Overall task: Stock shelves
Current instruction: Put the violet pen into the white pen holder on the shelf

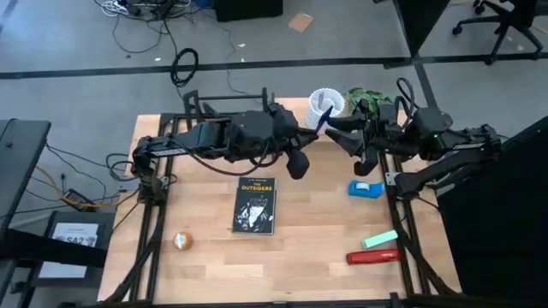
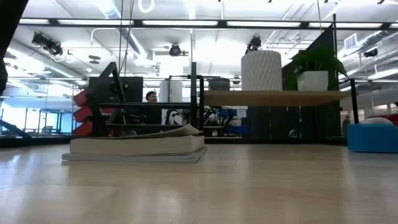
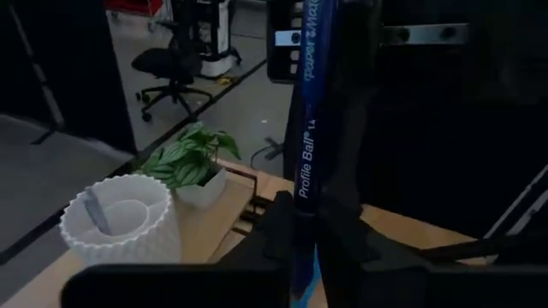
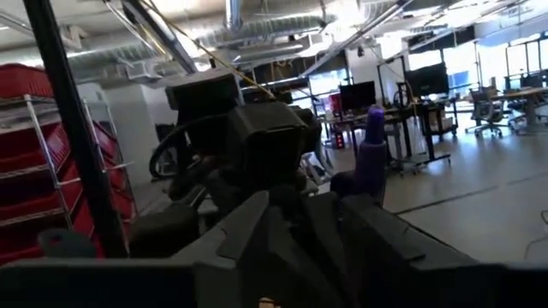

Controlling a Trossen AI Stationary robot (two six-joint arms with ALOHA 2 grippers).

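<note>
Arms [image 1: 342,137] crowd cup [image 1: 325,103]; table front [image 1: 308,257] open.

A book [image 1: 255,206] lies flat mid-worktop [image 1: 317,257]. Near left of it sits a small ball [image 1: 181,241]. On the right, a tape dispenser [image 1: 366,189] sits right of the book, with a marker [image 1: 379,239] and a stapler [image 1: 372,256] nearer, side by side. Far back, on the wooden shelf [image 2: 277,98], a ribbed cup [image 1: 326,103] stands left of a potted plant [image 1: 368,97]. The metal rack [image 2: 152,109] stands left of that shelf.
</note>
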